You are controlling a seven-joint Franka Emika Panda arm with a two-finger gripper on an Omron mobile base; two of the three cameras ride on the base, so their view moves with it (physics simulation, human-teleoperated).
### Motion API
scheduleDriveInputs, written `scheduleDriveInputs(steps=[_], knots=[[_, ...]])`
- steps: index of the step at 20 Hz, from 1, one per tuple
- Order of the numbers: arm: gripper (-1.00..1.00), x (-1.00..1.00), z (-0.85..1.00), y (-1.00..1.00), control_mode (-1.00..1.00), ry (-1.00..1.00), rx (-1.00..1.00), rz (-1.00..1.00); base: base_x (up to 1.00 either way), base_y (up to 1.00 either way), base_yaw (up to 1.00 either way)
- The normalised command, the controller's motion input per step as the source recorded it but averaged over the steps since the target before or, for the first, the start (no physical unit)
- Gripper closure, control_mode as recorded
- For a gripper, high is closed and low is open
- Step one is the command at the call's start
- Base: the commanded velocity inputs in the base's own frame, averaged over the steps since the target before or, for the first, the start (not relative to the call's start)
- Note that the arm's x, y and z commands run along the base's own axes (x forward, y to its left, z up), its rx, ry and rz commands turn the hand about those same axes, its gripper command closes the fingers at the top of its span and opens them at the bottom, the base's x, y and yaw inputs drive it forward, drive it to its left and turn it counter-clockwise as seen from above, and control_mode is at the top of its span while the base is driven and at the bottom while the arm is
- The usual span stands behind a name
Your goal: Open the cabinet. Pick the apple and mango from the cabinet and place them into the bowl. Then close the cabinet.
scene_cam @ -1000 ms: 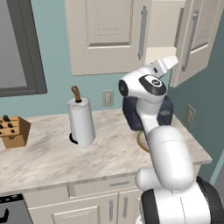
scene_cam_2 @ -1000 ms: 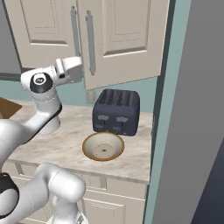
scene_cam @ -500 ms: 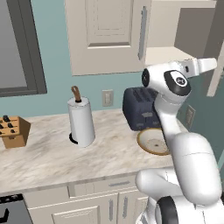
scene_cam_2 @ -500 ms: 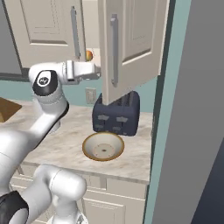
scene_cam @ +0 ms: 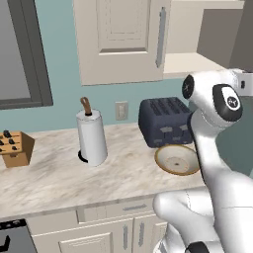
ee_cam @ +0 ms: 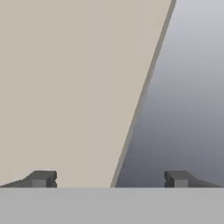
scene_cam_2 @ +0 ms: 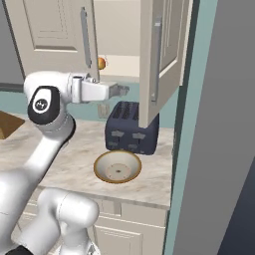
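The right door of the cabinet (scene_cam_2: 158,60) now stands swung wide, my gripper (scene_cam_2: 123,90) empty with jaws spread beside it, so the mango (scene_cam_2: 101,63) is reachable next.

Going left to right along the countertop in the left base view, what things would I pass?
Knife block → paper towel roll → toaster → bowl.

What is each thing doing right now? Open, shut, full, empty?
Cabinet: right door swung open, left door shut.
Bowl: empty, on the counter.
Mango: on the cabinet shelf.
Gripper: open, holding nothing.
Toaster: nothing in its slots.
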Motion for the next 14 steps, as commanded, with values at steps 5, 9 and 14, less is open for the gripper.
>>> scheduleDriveInputs(steps=[5,9,14], knots=[[-1.0,-0.57,0.02,1.0,-1.0,-0.01,0.01,0.26,0.0,0.0,0.0],[-1.0,-0.03,0.05,0.97,-1.0,-0.03,0.17,0.37,0.0,0.0,0.0],[-1.0,0.0,0.08,0.66,-1.0,-0.06,0.25,0.35,0.0,0.0,0.0]])
